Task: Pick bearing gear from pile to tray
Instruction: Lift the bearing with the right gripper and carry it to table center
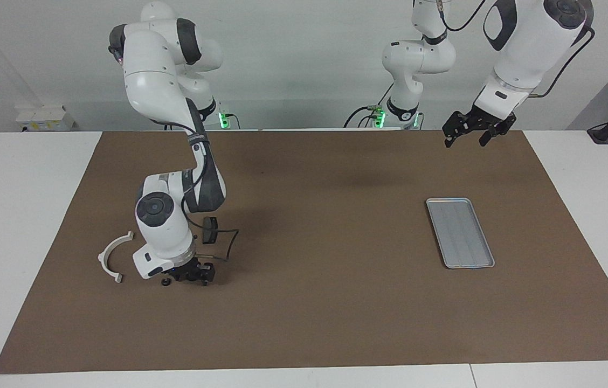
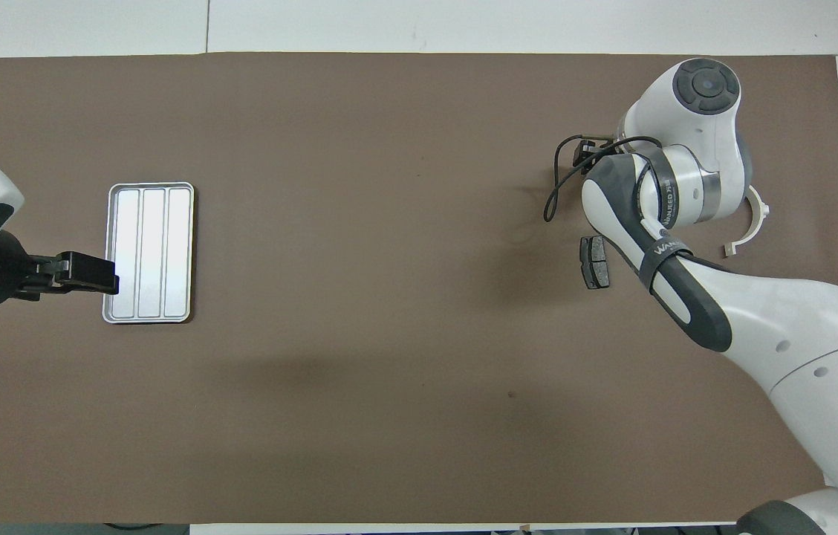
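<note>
Beside the right end effector [image 1: 191,275] (fingers unreadable), both overhead and facing show a dark plate [image 2: 596,261]; left end effector [image 1: 472,131] spread.

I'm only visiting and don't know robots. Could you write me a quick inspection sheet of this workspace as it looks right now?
Surface: brown mat on a white table.
Job's things: silver tray toward the left arm's end, nothing in it; white half-ring bracket, a dark plate and a tiny black round piece toward the right arm's end.
Clutter: nothing seen.
Grippers: right gripper down at the mat among the parts; left gripper raised, waiting, open.
Cables: black cable looping from the right arm's wrist.
Surroundings: white wall; small boxes on the table.
</note>
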`<state>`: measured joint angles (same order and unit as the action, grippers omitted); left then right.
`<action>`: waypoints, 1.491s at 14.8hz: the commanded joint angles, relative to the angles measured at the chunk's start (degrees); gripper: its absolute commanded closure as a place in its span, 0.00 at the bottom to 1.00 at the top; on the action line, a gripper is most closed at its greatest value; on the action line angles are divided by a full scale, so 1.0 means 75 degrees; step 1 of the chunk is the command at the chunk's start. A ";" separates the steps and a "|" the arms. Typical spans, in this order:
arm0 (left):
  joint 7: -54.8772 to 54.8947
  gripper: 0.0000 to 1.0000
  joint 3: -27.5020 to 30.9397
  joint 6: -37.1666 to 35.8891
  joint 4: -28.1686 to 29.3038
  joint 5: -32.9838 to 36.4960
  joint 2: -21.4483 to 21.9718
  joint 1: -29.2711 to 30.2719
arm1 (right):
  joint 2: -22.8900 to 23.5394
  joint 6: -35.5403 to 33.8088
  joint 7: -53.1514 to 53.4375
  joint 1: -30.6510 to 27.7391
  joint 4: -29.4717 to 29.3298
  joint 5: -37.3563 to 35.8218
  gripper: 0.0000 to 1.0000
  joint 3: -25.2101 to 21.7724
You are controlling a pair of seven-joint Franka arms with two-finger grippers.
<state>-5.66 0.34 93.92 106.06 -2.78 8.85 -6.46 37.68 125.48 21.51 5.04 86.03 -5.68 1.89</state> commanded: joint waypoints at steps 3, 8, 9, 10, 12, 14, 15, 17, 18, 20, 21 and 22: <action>-0.0311 0.01 0.0037 0.0286 0.0354 0.0137 0.0250 -0.0158 | 0.0062 0.0169 0.0179 -0.0039 0.0072 0.0007 0.50 0.0029; -0.0581 0.01 0.0037 0.0392 0.0366 0.0137 0.0250 -0.0181 | 0.0039 0.0052 0.0155 -0.0051 0.0049 -0.0004 1.00 0.0041; -0.0640 0.01 0.0037 0.0415 0.0366 0.0137 0.0250 -0.0216 | 0.0027 -0.0030 0.0120 -0.0062 0.0014 -0.0016 1.00 0.0053; -0.0652 0.01 0.0037 0.0462 0.0366 0.0137 0.0250 -0.0228 | 0.0004 -0.0309 0.0097 -0.0086 -0.0056 -0.0016 1.00 0.0076; -0.0699 0.01 0.0037 0.0474 0.0366 0.0137 0.0250 -0.0252 | -0.0264 -0.1349 0.0027 -0.0098 -0.0522 -0.0028 1.00 0.0111; -0.0711 0.01 0.0037 0.0474 0.0354 0.0137 0.0250 -0.0252 | -0.0581 -0.2662 -0.0417 -0.0004 -0.1167 -0.0028 1.00 0.0135; -0.0711 0.01 0.0025 0.0486 0.0354 0.0137 0.0250 -0.0263 | -0.0768 -0.3178 -0.0489 0.0008 -0.1413 -0.0028 1.00 0.0193; -0.0688 0.01 0.0025 0.0497 0.0366 0.0137 0.0250 -0.0263 | -0.1062 -0.4151 -0.0373 0.0008 -0.1789 -0.0028 1.00 0.0753; -0.0687 0.04 0.0025 0.0497 0.0366 0.0148 0.0250 -0.0252 | -0.1202 -0.4469 -0.0012 0.0031 -0.1930 0.0030 1.00 0.1011; -0.0618 0.10 0.0025 0.0556 0.0366 0.0137 0.0250 -0.0194 | -0.1414 -0.4834 0.1564 0.0147 -0.2002 0.0252 1.00 0.1561; -0.0559 0.11 0.0025 0.0556 0.0366 0.0137 0.0250 -0.0147 | -0.1449 -0.4870 0.2466 0.0392 -0.2025 0.0253 1.00 0.1808; -0.0442 0.12 0.0037 0.0602 0.0401 0.0137 0.0250 -0.0100 | -0.1461 -0.4766 0.3473 0.0696 -0.2014 0.0265 1.00 0.1903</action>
<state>-9.71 0.15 96.57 106.60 -2.76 8.85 -7.23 26.25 89.75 36.40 7.28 71.38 -4.30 14.16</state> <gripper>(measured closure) 0.097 0.687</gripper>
